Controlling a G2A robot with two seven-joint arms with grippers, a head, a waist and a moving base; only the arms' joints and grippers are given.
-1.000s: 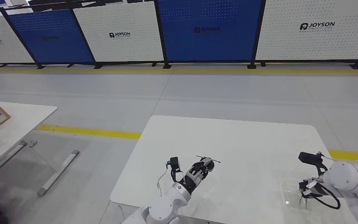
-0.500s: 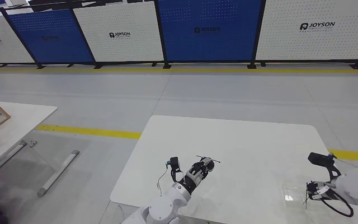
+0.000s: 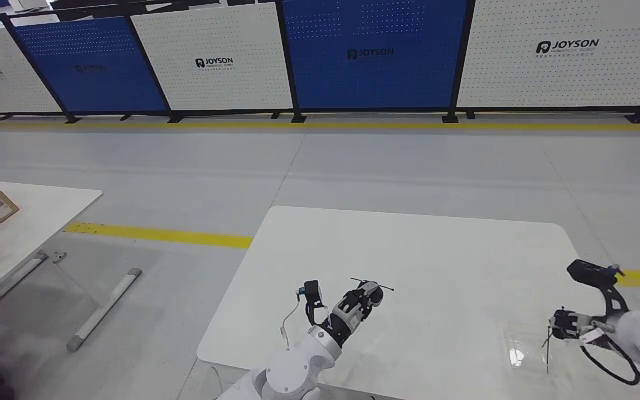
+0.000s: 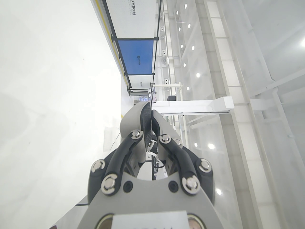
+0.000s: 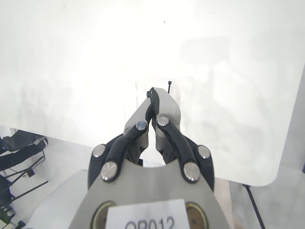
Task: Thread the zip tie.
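My left gripper hangs over the table, shut on a thin black zip tie that pokes out both sides of the fingers. In the left wrist view that zip tie runs up past the closed gripper. My right gripper is at the table's right edge, shut on a second black zip tie that hangs down. The right wrist view shows this tie's head at the tips of the gripper. Another black tie end stands just beyond.
The white table has rounded corners. A clear shallow tray lies near its right front corner, beside the right gripper. Grey floor with a yellow line surrounds the table, and another white table stands at far left.
The right arm has risen a little, carrying its zip tie. The left arm and its tie have stayed still.
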